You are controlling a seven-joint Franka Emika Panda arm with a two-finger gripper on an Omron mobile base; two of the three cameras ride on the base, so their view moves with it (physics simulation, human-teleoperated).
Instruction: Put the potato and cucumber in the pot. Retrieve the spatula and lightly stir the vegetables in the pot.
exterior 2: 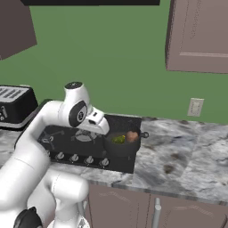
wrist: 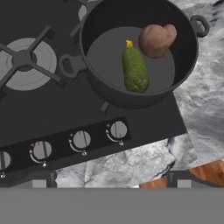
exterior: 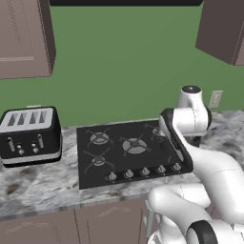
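Potato (wrist: 156,40) and cucumber (wrist: 134,70) both sit in the pot (wrist: 109,94), side by side and just about touching. The pot's on the stove (wrist: 65,113) at its corner by the marble counter (wrist: 205,109). Jaws are spread wide, holding nothing. No readable writing on the knobs (wrist: 118,130) or the toaster (exterior: 31,136).
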